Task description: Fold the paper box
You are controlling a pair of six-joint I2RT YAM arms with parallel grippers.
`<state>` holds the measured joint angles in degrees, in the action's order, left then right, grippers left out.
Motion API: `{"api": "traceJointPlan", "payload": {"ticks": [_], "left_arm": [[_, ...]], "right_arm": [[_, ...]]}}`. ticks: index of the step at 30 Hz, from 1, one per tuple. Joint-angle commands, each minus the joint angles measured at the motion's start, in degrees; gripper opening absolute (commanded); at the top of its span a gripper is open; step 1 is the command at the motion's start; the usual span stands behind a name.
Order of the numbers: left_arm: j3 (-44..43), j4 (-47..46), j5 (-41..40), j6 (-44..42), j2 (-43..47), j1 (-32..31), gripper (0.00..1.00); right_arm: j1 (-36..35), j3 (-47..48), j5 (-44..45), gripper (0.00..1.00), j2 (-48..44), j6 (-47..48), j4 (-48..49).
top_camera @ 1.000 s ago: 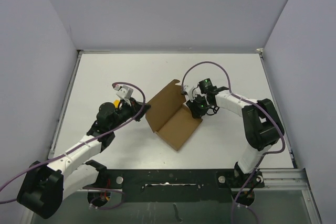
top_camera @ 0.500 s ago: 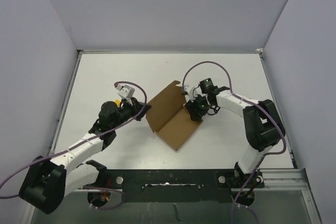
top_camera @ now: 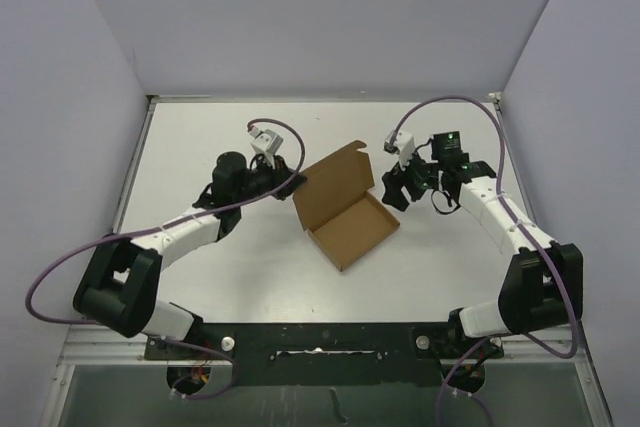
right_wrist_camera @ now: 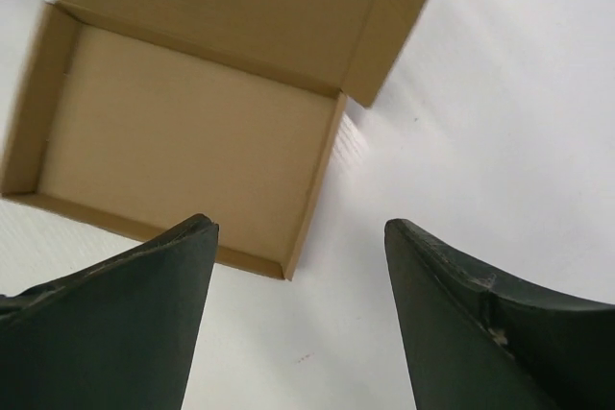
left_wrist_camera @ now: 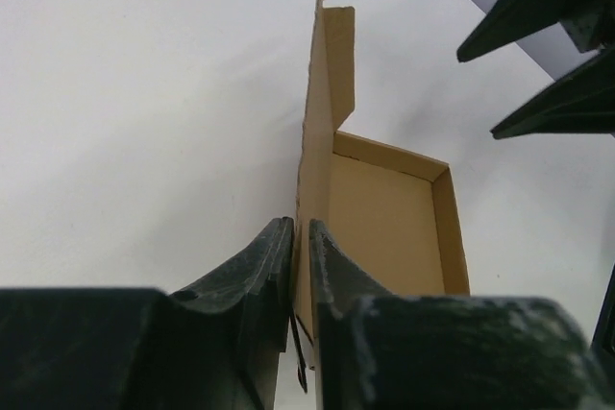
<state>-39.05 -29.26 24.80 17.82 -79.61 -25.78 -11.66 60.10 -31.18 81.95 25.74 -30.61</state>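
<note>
"Where's the paper box (top_camera: pixel 345 215) sitting?"

"Middle of the table (top_camera: pixel 200 137). The tray is formed with its walls up, and the lid flap (top_camera: pixel 325 177) stands upright along the tray's far-left side."

"Looks flimsy."

"Thin, light cardboard, I'd say. It's stiff enough across a panel, but it'll give at the creases and likely skate on that smooth top if shoved. I'd take it by a panel's free edge, away from the folds, with something steadying the tray."

"And the pincers?"

"The left pincer (left_wrist_camera: pixel 300 237) is clenched on the lid flap near its lower end, one finger on each face of the card. The right pincer (right_wrist_camera: pixel 300 237) is spread wide and grasping nothing. It hovers just beside the tray's right end and is clear of it, as far as I can see."
</note>
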Motion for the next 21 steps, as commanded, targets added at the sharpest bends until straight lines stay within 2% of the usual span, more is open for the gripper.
{"api": "traceJointPlan", "payload": {"ticks": [1,4,6,9,18,21], "left_arm": [[-9.88,1.90,3.08,-2.05,-7.91,0.42,0.22],[-13.42,3.63,-1.43,-1.83,-10.09,0.47,0.50],[-15.06,5.37,-3.80,-1.90,-9.22,0.51,0.61],[-17.49,11.12,-5.83,-3.19,-5.80,1.50,0.73],[-17.34,30.68,-3.64,-4.33,6.30,14.23,0.74],[-16.28,38.23,-6.99,-7.55,8.00,16.91,0.74]], "right_arm": [[0.62,0.53,-4.86,0.72,-3.96,0.23,0.44],[0.94,1.06,-5.98,0.72,-4.48,-0.19,-0.35],[1.12,0.91,-6.67,0.72,-5.62,-0.54,-0.25],[1.66,0.81,-7.97,0.72,-7.46,-1.35,-0.25],[3.51,0.64,-13.51,0.72,-10.26,-2.86,-0.68],[4.35,0.47,-14.36,0.72,-11.27,-3.26,-0.81]]}}
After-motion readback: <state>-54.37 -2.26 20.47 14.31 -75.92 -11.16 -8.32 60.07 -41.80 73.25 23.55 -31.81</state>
